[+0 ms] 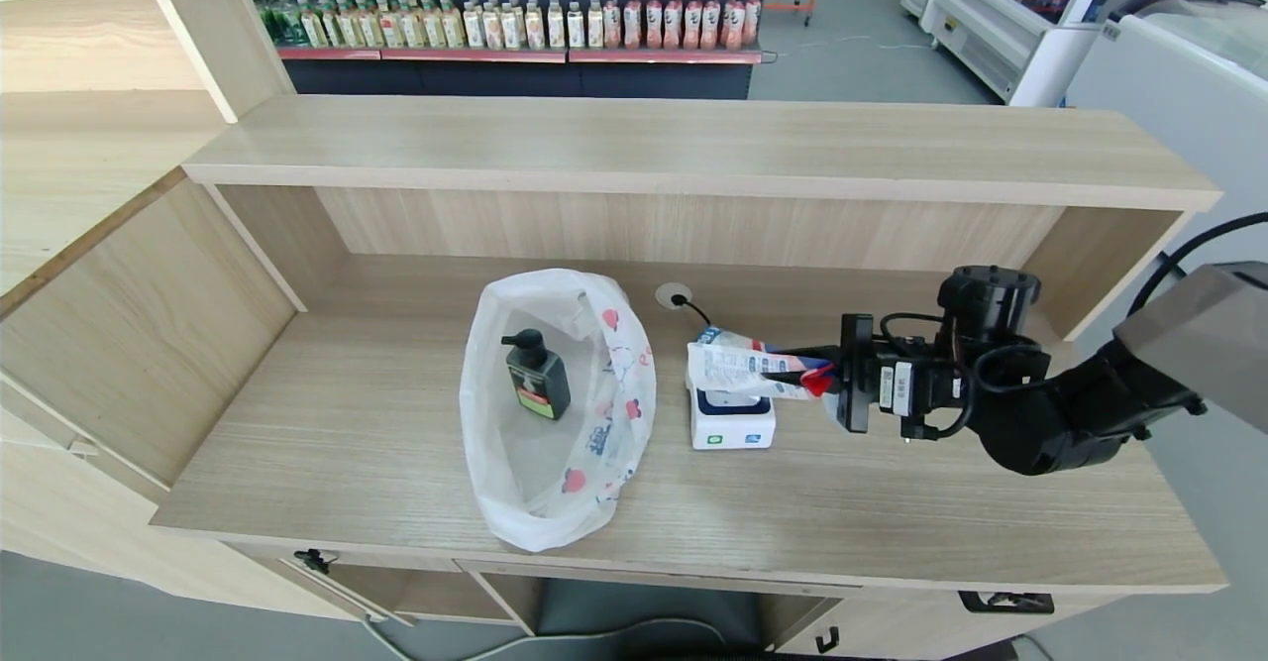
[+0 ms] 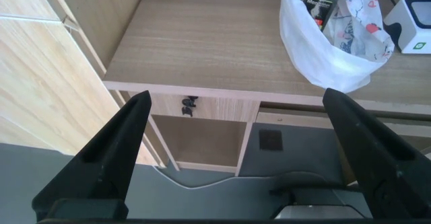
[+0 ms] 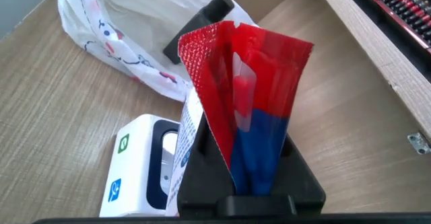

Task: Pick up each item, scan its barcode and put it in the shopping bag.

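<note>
Right gripper (image 1: 807,380): jaws pinching a red-and-blue packet (image 1: 738,369) above the white scanner (image 1: 731,425). Left gripper (image 2: 236,143): jaws spread wide.

The right arm (image 1: 1080,413) stretched in from the right side, wrist level, the right gripper (image 1: 807,381) clamped on a packet (image 1: 733,369). The left gripper (image 2: 236,97) was held above table height, its fingers (image 2: 128,136) spread wide apart.

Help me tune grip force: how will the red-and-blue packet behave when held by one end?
Probably floppy: the packet is creased film, crumpled where the right gripper pinches it. Likely light, since it juts out sideways over the scanner without drooping much. Glossy, so maybe slippery.
</note>
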`<state>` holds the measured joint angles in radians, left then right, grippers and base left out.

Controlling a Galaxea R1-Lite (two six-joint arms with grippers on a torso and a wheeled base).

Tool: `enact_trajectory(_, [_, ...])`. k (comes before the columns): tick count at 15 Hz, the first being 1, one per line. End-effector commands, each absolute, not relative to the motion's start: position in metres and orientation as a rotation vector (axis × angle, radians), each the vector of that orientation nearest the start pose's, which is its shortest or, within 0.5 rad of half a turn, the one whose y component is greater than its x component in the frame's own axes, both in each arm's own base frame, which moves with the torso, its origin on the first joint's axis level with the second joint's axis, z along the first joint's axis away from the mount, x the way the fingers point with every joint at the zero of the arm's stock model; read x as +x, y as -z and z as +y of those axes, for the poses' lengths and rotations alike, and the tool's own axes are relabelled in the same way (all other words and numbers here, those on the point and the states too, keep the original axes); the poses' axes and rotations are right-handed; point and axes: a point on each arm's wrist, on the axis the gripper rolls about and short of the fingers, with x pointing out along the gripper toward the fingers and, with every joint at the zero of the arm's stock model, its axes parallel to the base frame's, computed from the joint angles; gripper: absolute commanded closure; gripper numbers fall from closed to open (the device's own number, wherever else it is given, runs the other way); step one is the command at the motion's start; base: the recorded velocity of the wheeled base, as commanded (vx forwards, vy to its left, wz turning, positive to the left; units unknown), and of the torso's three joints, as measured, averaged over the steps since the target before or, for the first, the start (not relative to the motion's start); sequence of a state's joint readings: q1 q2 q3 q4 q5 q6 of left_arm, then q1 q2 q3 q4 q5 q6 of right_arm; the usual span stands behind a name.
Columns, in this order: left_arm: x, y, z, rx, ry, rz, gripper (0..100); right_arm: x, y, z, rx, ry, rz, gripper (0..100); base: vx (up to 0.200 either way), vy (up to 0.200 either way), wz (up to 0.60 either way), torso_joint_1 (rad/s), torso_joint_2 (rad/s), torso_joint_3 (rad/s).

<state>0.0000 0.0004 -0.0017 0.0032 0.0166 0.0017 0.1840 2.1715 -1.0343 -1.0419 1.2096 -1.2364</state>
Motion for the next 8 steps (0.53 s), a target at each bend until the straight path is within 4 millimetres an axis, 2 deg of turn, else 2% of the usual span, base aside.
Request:
enact_trajectory(1, [-0.023,-0.075,0.0,0.002,-0.017,0.003,0,0.398,-0.107,0.093,-0.975,-1.244,-0.777,100,0.0,0.0,0.0,0.0,0.0,0.0])
enact_trajectory(4, [-0.023,-0.076,0.0,0.002,-0.017,0.002,0,0.396,-0.111,0.081,-0.984,-1.219,-0.76,100,0.0,0.0,0.0,0.0,0.0,0.0])
enact_trajectory(8, [-0.023,-0.076,0.0,0.002,-0.017,0.002,0,0.399,-0.103,0.077,-0.99,-1.213,-0.747,100,0.0,0.0,0.0,0.0,0.0,0.0])
